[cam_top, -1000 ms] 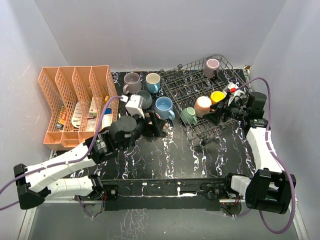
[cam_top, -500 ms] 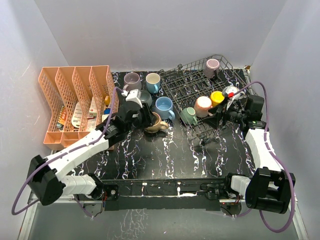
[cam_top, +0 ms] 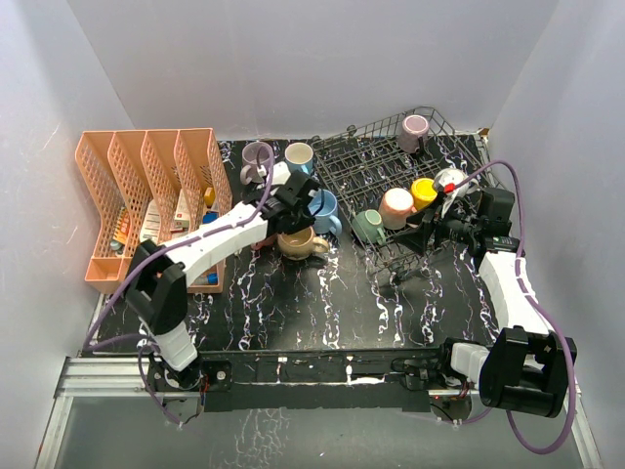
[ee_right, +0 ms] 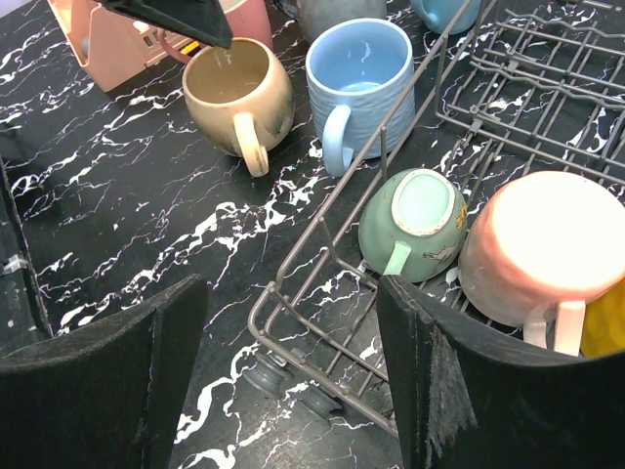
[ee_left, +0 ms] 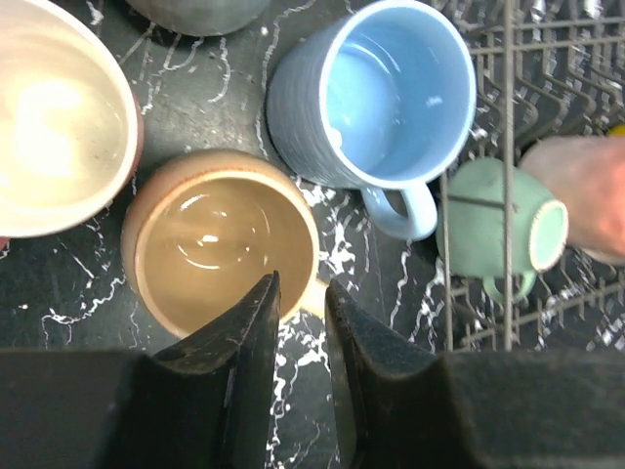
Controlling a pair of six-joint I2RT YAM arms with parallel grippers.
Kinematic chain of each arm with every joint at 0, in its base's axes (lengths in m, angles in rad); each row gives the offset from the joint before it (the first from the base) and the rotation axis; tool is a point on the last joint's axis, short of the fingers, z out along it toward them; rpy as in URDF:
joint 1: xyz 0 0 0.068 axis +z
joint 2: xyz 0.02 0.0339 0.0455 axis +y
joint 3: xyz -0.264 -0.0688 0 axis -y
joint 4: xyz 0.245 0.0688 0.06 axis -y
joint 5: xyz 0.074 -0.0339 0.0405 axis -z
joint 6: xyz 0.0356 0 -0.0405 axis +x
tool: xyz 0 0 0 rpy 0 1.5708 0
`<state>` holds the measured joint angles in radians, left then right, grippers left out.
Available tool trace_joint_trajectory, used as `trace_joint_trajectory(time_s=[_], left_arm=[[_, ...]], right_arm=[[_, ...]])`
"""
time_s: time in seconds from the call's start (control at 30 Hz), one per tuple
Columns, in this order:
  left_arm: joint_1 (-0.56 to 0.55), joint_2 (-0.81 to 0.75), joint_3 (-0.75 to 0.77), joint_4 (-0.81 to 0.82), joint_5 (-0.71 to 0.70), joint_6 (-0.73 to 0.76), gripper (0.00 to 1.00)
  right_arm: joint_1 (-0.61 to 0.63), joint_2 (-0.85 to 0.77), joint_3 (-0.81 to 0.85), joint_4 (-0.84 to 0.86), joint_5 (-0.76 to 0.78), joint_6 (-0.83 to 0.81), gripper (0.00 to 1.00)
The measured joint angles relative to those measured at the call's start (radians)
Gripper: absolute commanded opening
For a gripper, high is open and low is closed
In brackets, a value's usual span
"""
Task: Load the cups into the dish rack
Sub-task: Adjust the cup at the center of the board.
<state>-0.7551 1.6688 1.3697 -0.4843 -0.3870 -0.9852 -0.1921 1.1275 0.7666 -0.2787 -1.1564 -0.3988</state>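
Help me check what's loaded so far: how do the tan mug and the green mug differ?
The tan mug stands on the table, outside the rack; the green mug lies inside it. The tan mug has its mouth up; the green mug is tipped over, its base showing. Tan is a warm, dull colour; green is pale and minty. Both are glossy, with one handle.

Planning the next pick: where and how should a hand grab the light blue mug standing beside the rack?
Probably its rim, from straight above: the light blue mug stands upright, mouth open, so one finger fits inside and one outside. Pinch the wall away from its handle and the dish rack wire, which crowd that side.
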Motion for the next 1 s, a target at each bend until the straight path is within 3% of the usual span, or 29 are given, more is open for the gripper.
trace_joint_trajectory(time_s=[0.4,1.0], left_arm=[[0.000,0.204,0.218,-0.170,-0.101,-0.063,0.29],[0.000,0.336,0.288,-0.221,-0.102,-0.100,0.32]], right_arm=[[0.000,0.000,0.000,-0.007,0.003,-0.015,0.72],[0.000,0.000,0.000,-0.008,0.006,-0.018,0.72]])
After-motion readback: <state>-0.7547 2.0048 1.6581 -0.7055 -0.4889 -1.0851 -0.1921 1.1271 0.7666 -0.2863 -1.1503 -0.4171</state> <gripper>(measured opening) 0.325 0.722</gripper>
